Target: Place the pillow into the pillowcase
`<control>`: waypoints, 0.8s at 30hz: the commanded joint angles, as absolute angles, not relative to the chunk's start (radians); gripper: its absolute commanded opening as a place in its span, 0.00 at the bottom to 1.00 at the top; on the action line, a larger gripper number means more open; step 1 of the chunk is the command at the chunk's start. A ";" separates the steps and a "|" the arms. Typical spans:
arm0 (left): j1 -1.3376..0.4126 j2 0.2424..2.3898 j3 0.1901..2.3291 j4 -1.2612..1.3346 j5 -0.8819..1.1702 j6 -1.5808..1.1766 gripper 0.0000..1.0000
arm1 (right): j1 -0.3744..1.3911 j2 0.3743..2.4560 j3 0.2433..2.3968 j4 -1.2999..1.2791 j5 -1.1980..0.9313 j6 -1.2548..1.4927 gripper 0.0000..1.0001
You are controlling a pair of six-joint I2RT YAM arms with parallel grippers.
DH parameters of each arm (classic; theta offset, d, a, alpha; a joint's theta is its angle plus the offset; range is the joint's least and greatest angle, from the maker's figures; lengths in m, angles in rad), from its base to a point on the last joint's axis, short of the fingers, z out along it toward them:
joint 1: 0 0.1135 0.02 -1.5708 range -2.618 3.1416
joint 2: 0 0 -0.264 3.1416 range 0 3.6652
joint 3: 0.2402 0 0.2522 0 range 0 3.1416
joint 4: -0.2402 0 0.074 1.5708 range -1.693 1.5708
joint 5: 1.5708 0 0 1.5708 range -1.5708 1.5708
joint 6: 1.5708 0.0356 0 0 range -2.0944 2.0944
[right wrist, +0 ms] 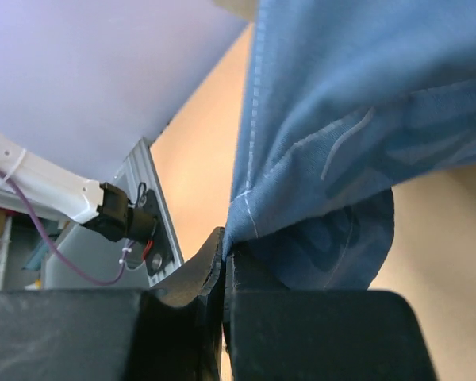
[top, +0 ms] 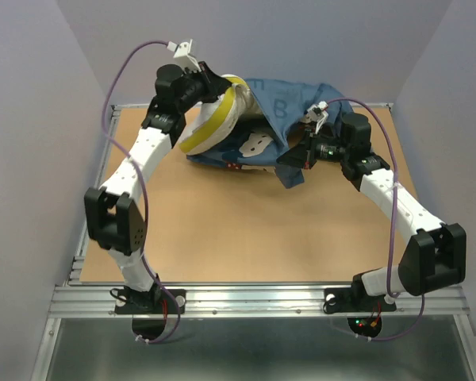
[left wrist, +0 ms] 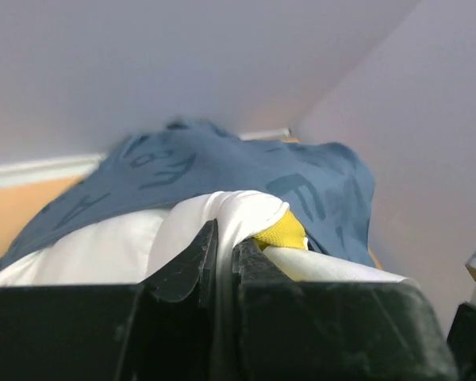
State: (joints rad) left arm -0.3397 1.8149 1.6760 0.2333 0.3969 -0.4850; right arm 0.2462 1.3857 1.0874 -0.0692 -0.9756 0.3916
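Observation:
The white pillow (top: 222,119) with its yellow-green band sticks out of the left end of the blue pillowcase (top: 282,103) at the back of the table. My left gripper (top: 216,86) is shut on a fold of the pillow's white cloth (left wrist: 238,210); a yellow bit of the band shows just right of the jaws. The pillowcase (left wrist: 222,163) drapes over the pillow beyond. My right gripper (top: 295,155) is shut on the pillowcase's blue hem (right wrist: 246,214), holding it lifted above the table; the fabric hangs in folds to the right.
The tan tabletop (top: 246,230) lies in front of the bundle. Grey walls enclose the back and both sides. A metal rail (top: 254,298) runs along the near edge by the arm bases.

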 commanded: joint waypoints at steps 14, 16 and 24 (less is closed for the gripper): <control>-0.500 2.086 1.586 0.413 0.020 -0.358 0.00 | 0.261 1.075 0.819 -0.086 -1.160 0.551 0.01; -0.485 2.085 1.676 0.367 -0.065 -0.298 0.00 | 0.259 1.072 0.821 -0.089 -1.176 0.572 0.00; -0.485 2.008 1.586 0.534 -0.150 0.142 0.00 | 0.186 1.039 0.833 -0.147 -1.198 0.583 0.01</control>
